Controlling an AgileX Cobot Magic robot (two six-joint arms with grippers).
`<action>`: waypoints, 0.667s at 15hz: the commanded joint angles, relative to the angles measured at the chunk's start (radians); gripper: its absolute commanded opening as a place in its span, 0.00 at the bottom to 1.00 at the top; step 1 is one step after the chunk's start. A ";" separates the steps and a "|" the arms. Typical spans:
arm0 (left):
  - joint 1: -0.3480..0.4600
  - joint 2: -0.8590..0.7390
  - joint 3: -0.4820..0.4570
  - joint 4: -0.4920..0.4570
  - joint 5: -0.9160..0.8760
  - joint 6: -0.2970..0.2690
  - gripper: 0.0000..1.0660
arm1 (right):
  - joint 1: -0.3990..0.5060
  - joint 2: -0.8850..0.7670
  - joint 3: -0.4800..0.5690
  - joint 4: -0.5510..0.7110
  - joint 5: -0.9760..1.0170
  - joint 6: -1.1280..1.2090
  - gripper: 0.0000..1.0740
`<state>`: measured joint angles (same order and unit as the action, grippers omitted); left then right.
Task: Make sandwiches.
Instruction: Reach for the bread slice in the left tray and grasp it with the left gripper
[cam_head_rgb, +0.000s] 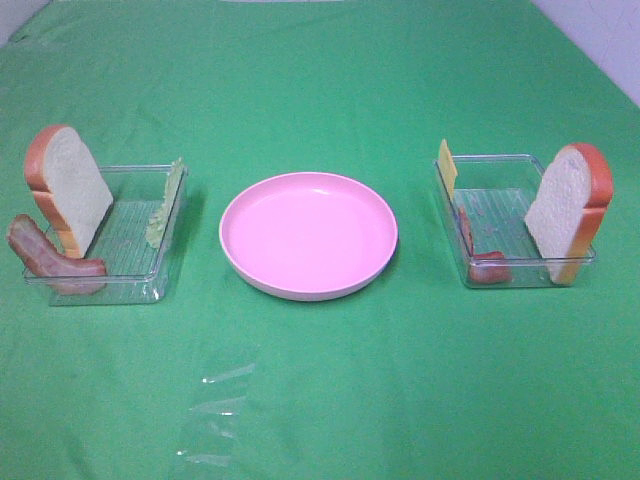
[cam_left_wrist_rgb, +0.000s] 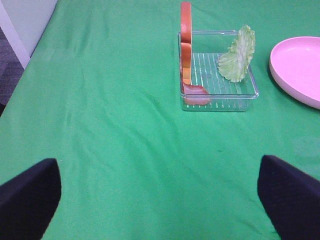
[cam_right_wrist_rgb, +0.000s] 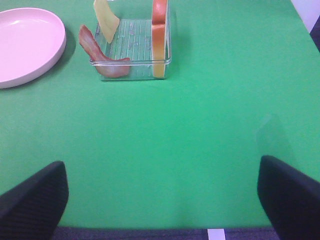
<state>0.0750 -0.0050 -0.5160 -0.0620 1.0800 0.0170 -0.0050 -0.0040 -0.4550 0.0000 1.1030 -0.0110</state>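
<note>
The right tool (cam_right_wrist_rgb: 161, 167) hangs over the green surface (cam_right_wrist_rgb: 200, 125), its black fingers (cam_right_wrist_rgb: 290, 195) wide apart and holding nothing. From the tool, a clear tray (cam_right_wrist_rgb: 132, 70) sits toward eleven o'clock. In it a bread slice (cam_right_wrist_rgb: 159, 37) stands upright, a cheese slice (cam_right_wrist_rgb: 106, 20) leans, and a bacon strip (cam_right_wrist_rgb: 95, 50) is propped against its wall. A pink plate (cam_right_wrist_rgb: 30, 45) lies toward ten o'clock.

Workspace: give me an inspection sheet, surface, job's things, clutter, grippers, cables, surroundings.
Surface: green cloth.
Job's things: left tray holds left bread slice, left bacon, lettuce; right tray holds right bread slice, right bacon, cheese; pink plate between, bare.
Clutter: clear plastic film in front of the left tray.
Grippers: left gripper and right gripper open, holding nothing.
Cables: nothing seen.
Surroundings: pale surface past the cloth's far corners.
</note>
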 joint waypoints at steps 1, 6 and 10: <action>-0.004 -0.014 -0.002 -0.009 -0.003 0.003 0.96 | -0.005 -0.010 0.004 0.000 -0.006 -0.007 0.92; -0.004 -0.014 -0.002 -0.009 -0.003 0.003 0.96 | -0.005 -0.010 0.004 0.000 -0.006 -0.007 0.92; -0.004 -0.014 -0.002 -0.009 -0.003 0.003 0.96 | -0.005 -0.010 0.004 0.000 -0.006 -0.007 0.92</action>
<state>0.0750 -0.0050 -0.5160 -0.0620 1.0800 0.0170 -0.0050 -0.0040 -0.4550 0.0000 1.1030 -0.0110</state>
